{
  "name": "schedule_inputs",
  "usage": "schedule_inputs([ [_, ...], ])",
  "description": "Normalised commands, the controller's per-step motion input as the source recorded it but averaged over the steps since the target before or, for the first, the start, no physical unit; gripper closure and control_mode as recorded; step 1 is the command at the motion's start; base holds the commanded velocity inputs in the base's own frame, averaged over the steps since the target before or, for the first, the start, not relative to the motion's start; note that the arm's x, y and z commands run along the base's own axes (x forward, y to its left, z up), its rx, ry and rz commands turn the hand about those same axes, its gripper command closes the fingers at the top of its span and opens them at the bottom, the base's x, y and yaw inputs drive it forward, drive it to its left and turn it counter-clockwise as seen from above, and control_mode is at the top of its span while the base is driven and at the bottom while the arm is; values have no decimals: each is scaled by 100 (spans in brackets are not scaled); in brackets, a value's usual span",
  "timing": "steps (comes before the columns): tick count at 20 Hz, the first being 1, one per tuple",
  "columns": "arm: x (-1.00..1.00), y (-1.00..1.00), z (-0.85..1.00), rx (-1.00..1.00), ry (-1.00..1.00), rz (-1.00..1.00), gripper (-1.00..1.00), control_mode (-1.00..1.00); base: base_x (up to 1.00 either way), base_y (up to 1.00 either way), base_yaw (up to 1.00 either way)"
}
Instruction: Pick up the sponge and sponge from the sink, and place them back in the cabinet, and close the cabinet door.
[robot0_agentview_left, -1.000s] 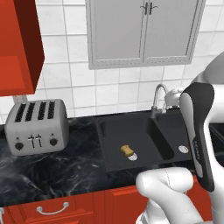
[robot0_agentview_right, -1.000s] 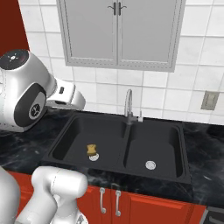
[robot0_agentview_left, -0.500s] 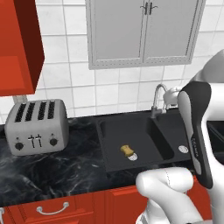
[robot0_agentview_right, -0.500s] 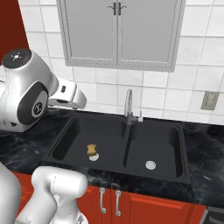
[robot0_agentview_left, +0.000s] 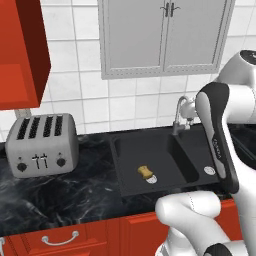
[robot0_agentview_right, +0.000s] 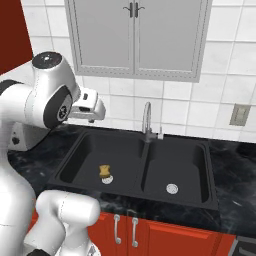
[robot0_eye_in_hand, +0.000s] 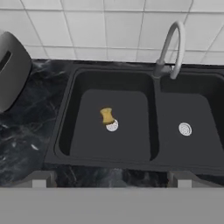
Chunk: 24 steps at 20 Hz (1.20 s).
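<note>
One sponge (robot0_eye_in_hand: 108, 117), tan-yellow, lies on the floor of the left basin of the black sink (robot0_eye_in_hand: 153, 159). It also appears as the sponge (robot0_agentview_left: 146, 173) and the sponge (robot0_agentview_right: 105, 172) in the base views. My gripper (robot0_eye_in_hand: 110, 180) hangs high above the sink's front rim, open, with nothing between its fingers. Its white hand (robot0_agentview_right: 90, 106) hovers over the front of the sink (robot0_agentview_right: 137, 192). The red cabinet (robot0_agentview_left: 17, 55) hangs at the upper left, and a dark red panel (robot0_agentview_left: 37, 50) on its right looks like the open door.
A silver toaster (robot0_agentview_left: 40, 145) stands on the black marbled counter left of the sink. The gooseneck faucet (robot0_agentview_right: 146, 120) rises behind the divider between the basins. A grey double-door unit (robot0_agentview_left: 165, 35) hangs above. Red base cupboards (robot0_agentview_right: 125, 230) run below.
The arm has swung a little: in the right base view the hand has shifted right toward the sink and the elbow has risen. The sponge has not moved.
</note>
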Motion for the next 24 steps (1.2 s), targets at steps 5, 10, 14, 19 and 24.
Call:
schedule_inputs([
  [5,27,6,-51,0,10,20,-100,-100,0,0,0],
  [10,28,16,-64,-1,5,16,-100,-100,0,0,0],
  [14,32,22,-69,-2,3,13,-100,-100,0,0,0],
  [19,16,14,-46,-8,0,5,-100,-100,0,0,0],
  [24,27,7,-40,-11,0,1,-100,-100,0,0,0],
])
